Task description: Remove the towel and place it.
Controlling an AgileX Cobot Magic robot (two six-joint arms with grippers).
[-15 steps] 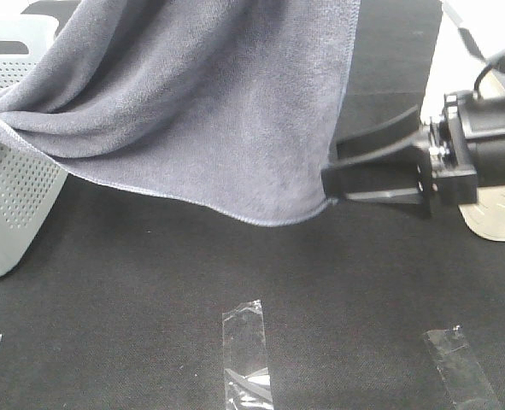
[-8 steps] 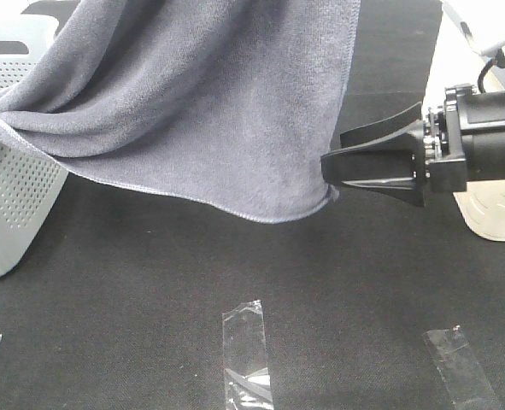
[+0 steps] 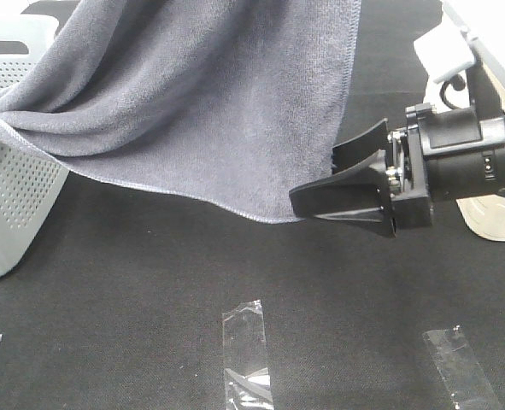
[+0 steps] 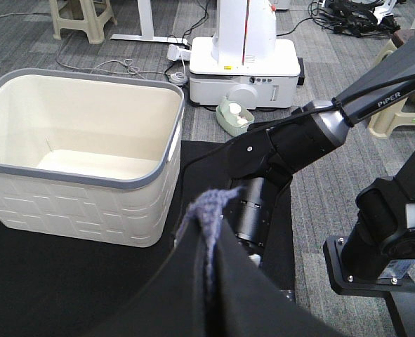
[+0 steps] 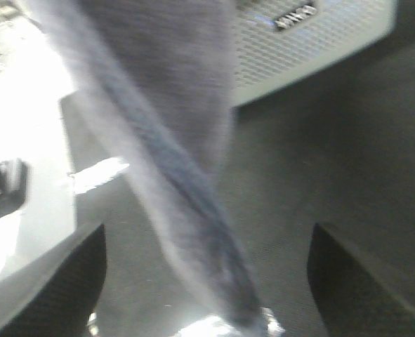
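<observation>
The grey-lavender towel (image 3: pixel 209 102) hangs from above the frame, and its lower hem sags over the black table. My left gripper (image 4: pixel 208 274) is shut on a bunched tuft of the towel (image 4: pixel 206 205); it is out of the exterior high view. My right gripper (image 3: pixel 331 175) is open at the towel's lower right corner, with one finger in front of the corner and one behind. In the right wrist view the towel (image 5: pixel 172 154) hangs blurred between the open gripper's (image 5: pixel 207 274) dark fingers (image 5: pixel 60 281).
A pale perforated basket (image 3: pixel 8 205) stands at the left, partly under the towel, and shows in the right wrist view (image 5: pixel 312 42). A cream basket with a grey rim (image 4: pixel 88 168) shows in the left wrist view. Tape strips (image 3: pixel 245 342) lie on the black table. A white base (image 3: pixel 491 218) stands at the right.
My right gripper has moved left and slightly down, and its open fingers now straddle the towel's lower right corner. The towel has barely moved.
</observation>
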